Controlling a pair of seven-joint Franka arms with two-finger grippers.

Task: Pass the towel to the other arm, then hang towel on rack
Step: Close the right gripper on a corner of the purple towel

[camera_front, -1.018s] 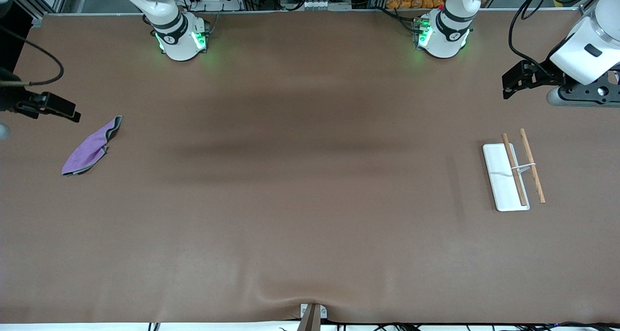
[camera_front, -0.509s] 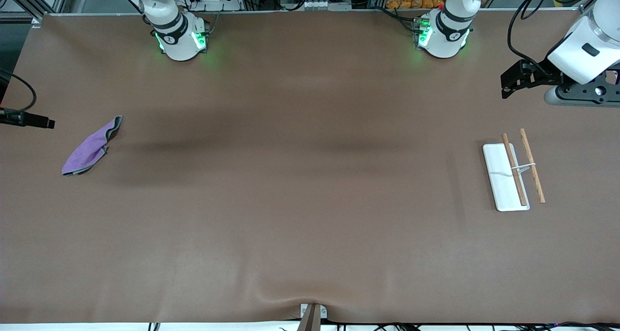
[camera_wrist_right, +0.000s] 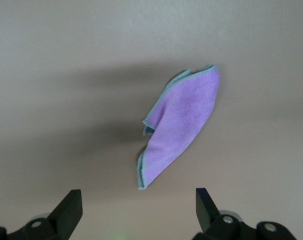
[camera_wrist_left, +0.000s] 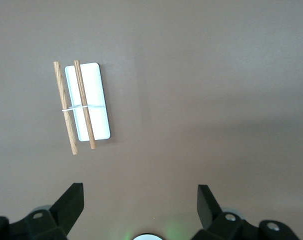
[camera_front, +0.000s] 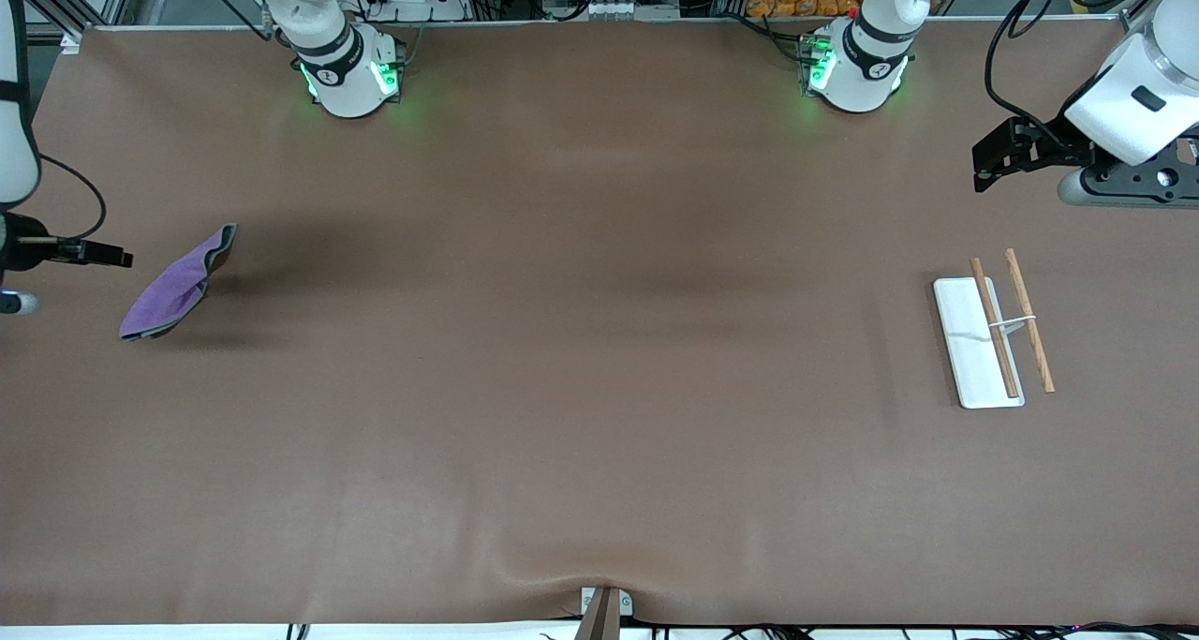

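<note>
A: Item 1, towel (camera_front: 174, 286); purple cloth w/ thin grey edge, folded, lying flat on the brown surface (camera_front: 581, 387) at the right arm's end; nothing touching it.

B: Item 2?

A: Rack (camera_front: 991, 331); white base plate w/ two light-brown wooden rods joined by a thin white bracket; sits on the surface at the left arm's end, well apart from the towel; one rod over the plate, the other past the plate's edge.

B: Grippers?

A: Right gripper (camera_wrist_right: 136, 207); up in the air near the towel, by the surface's edge at the right arm's end; jaws apart, holding nothing; wrist view shows the towel (camera_wrist_right: 180, 122) between the finger tips' lines. Left gripper (camera_wrist_left: 140, 202); up over the surface near the rack (camera_wrist_left: 81, 106), toward the arm bases; jaws apart, empty.
</note>
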